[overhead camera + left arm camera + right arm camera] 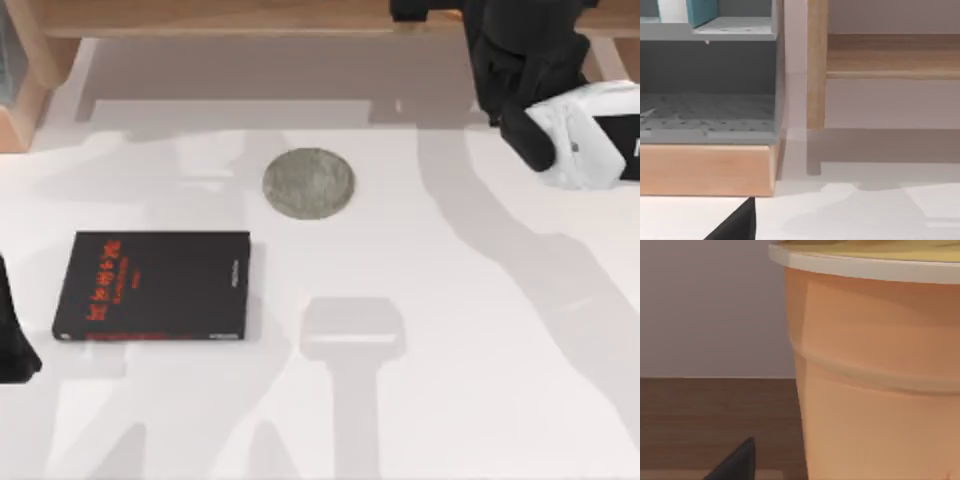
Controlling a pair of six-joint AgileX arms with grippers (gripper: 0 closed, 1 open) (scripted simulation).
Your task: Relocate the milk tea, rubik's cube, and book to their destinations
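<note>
My right arm [560,90] reaches in at the far right corner of the table, its black links bent over the wooden ledge at the back and its white wrist housing angled toward the right edge. Whether its gripper is open or closed cannot be told. The right wrist view sits very close to the milk tea, a tall tapered orange-tan cup [875,390] with a pale yellow-orange lid rimmed in white. The cup stands upright with its long axis vertical, lid uppermost and wider than the body, on a brown wooden surface before a plain grey wall. A dark fingertip [735,462] shows low in that view, apart from the cup's side.

My left arm [15,335] is parked at the left edge of the table, seen as a dark shape beside the black book. Its finger state cannot be told either. A dark fingertip [737,225] shows in the left wrist view, which faces a grey shelf unit with a perforated floor [710,112] on a light wooden base. On the shelf above stands a light blue book with white page edges [702,11], upright.

On the white table [480,330] a black hardcover book with red lettering [153,286] lies flat at the left, long side running left to right. A round grey stone-like coaster [308,183] lies near the middle, well apart from it.
</note>
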